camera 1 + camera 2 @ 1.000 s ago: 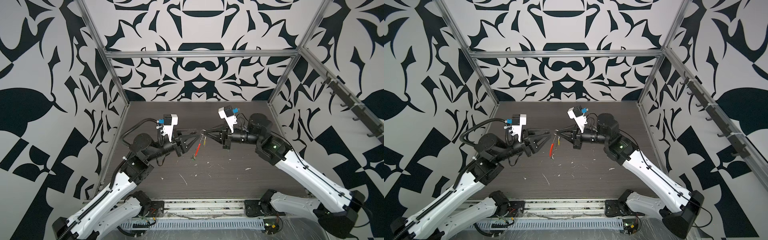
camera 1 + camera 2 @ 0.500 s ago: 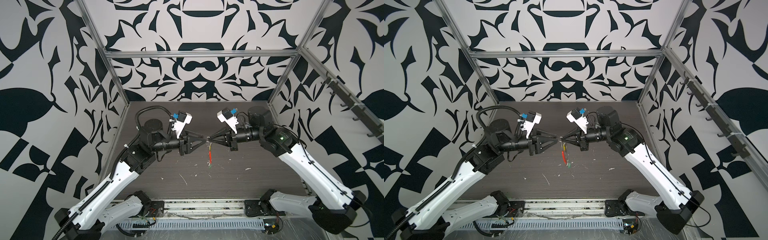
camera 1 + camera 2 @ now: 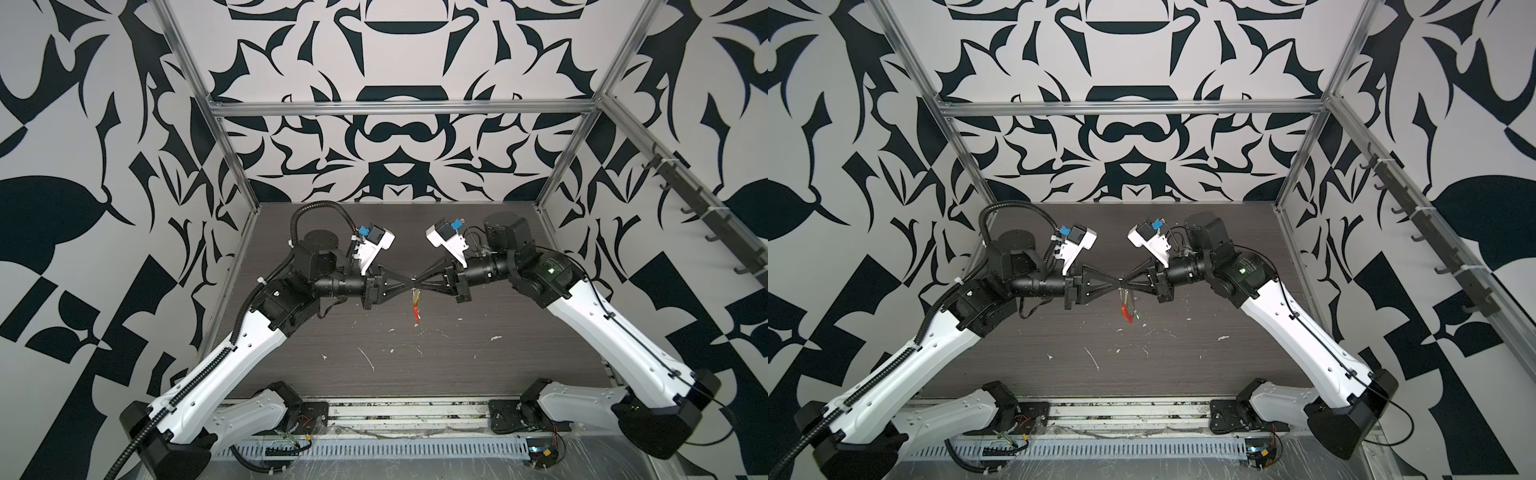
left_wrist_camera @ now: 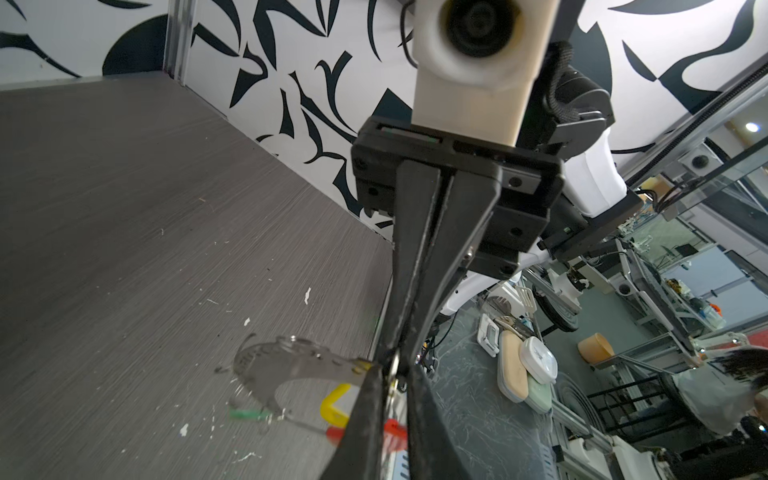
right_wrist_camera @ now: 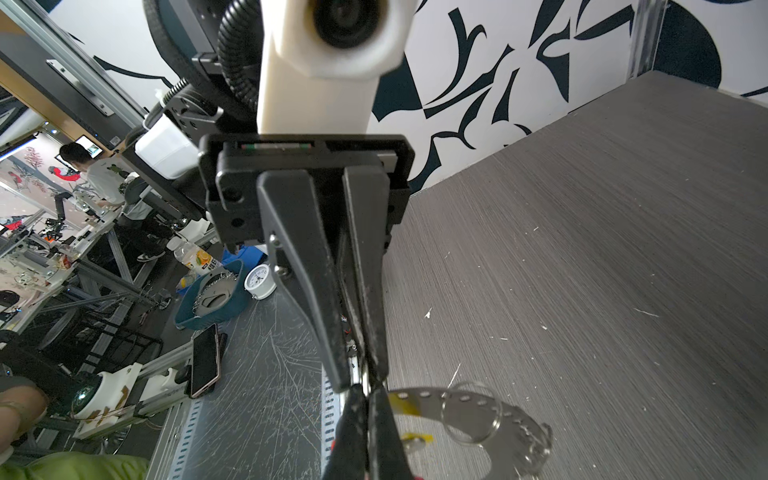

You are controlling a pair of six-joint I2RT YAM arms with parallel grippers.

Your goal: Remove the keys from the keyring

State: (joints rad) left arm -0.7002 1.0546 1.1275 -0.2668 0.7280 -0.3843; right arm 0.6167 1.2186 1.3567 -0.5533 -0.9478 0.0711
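Three walls [image 3: 395, 50] of bold black-and-white pattern, framed in metal bars, enclose the scene. Beneath them lies a dark grey wood-grain table [image 3: 519, 357], littered with white scraps [image 3: 368, 359]; the wrist views show a cluttered workshop beyond its front edge. The left arm [image 3: 232, 353] and the right arm [image 3: 602, 332] reach in from opposite sides, their forearms stretched level in one line over the middle of the table.

The left hand [image 3: 406, 286] is closed to a thin slit, pinching thin metal at the top edge of the keyring [image 3: 415, 305]. The right hand [image 3: 419, 286] is fully closed on that same edge, so the fingertips of the two hands touch or nearly touch.

The keyring, a grey band dotted with holes, hangs from this shared pinch towards the table. It appears edge-on in both top views, long axis upright, with its red arc [image 3: 415, 314] lowest; whether it clears the table I cannot tell.

A yellow key [image 4: 334, 409] sits just beside the left fingers [image 4: 361, 415]. A green key [image 4: 245, 414], blurred, dangles further along the band.

Both keys lie below the hands, and neither arm is clearly nearer. Freeing them probably means one hand holding on while the other lets go and reaches down
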